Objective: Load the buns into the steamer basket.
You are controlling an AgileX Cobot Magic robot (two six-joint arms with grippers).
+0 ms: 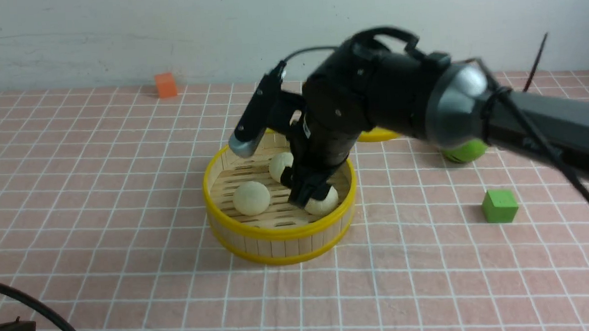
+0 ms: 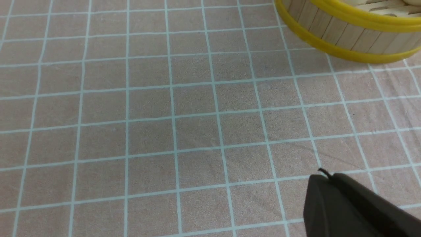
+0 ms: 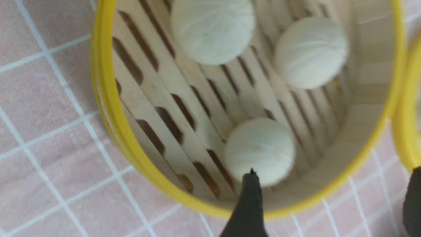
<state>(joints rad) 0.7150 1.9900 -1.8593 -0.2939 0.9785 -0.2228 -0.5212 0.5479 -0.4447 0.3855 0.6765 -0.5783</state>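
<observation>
The basket (image 1: 277,233) stands mid-desk (image 1: 103,218), and all three buns (image 1: 251,197) already lie on its floor, so the task looks done; I think only the arm's retreat is left. The right pincer (image 3: 333,177) hangs open over the near-right bun (image 1: 326,203). The left pincer (image 2: 329,184), near left, is closed on nothing. Count: one basket, one lid (image 1: 375,135), one green ball (image 1: 465,151), three buns, one green cube (image 1: 499,206), one orange cube (image 1: 165,85).

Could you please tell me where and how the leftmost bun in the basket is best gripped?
Grip the bun across its widest middle, probably coming straight down from above: it is round, and the basket wall rises around it, blocking a sideways approach.
</observation>
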